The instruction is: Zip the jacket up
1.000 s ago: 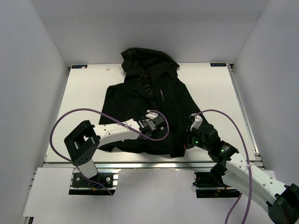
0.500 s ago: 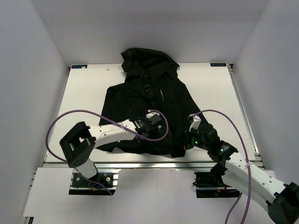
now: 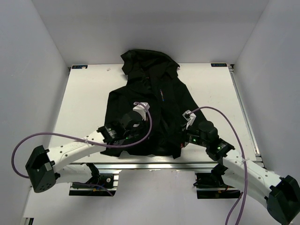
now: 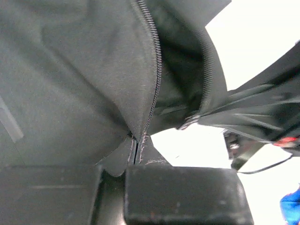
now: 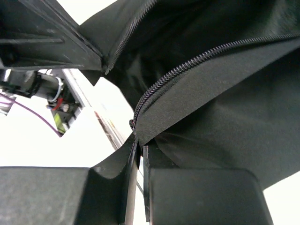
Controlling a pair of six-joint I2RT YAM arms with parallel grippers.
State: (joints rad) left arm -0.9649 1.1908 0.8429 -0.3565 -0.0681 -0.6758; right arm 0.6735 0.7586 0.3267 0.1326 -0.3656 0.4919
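Count of task items: one jacket [image 3: 140, 101], with one centre zipper [image 4: 157, 61].
Count of rig items: two arms, two grippers, two purple cables [image 3: 61, 135], one white table [image 3: 84, 93].
Jacket position: flat on the middle of the table, hood at 12 o'clock against the far edge, hem at 6 o'clock by the near edge.
Jacket appearance: black, matte woven cloth, sleeves folded in close to the body, a few tiny pale specks [image 3: 161, 95] right of the front opening.
Zipper condition: open at the lower front; two separate rows of dark teeth, the front panels parted and lifted off the table.
Left gripper [image 4: 135, 157]: at 7 o'clock of the jacket, jaws pressed together on the hem corner at the foot of one tooth row.
Right gripper [image 5: 139, 150]: at 5 o'clock, jaws nearly closed, pinching the hem corner under the other tooth row.
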